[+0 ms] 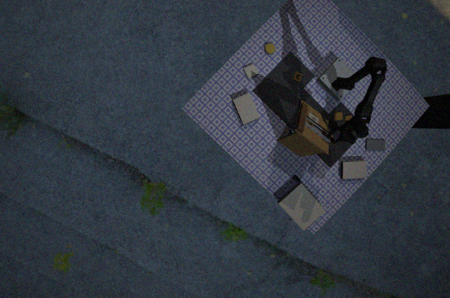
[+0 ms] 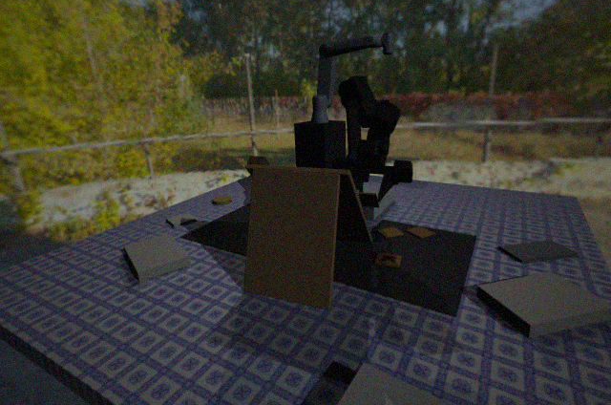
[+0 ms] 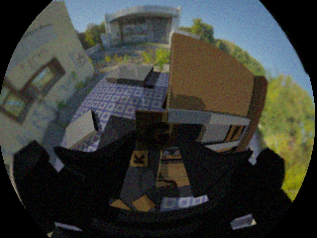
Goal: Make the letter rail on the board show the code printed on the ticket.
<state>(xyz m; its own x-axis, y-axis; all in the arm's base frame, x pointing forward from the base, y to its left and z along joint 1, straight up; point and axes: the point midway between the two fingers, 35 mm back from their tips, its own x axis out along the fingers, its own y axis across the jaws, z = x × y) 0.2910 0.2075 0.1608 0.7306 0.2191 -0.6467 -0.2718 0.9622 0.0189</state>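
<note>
My gripper is shut on a tan letter tile; its dark letter looks like a G. It holds the tile upright at the near end of the rail on the tan board. Whether the tile is inside the rail is unclear. Small orange-tan pieces show toward the rail's far end; their letters are unreadable. The K tile and two more tiles lie on the dark mat. Another tile lies beyond the board. The ticket's print is unreadable.
Pale blocks lie around the mat. A flat grey slab lies near the counter edge. A yellow disc and a small pale piece lie on the other side.
</note>
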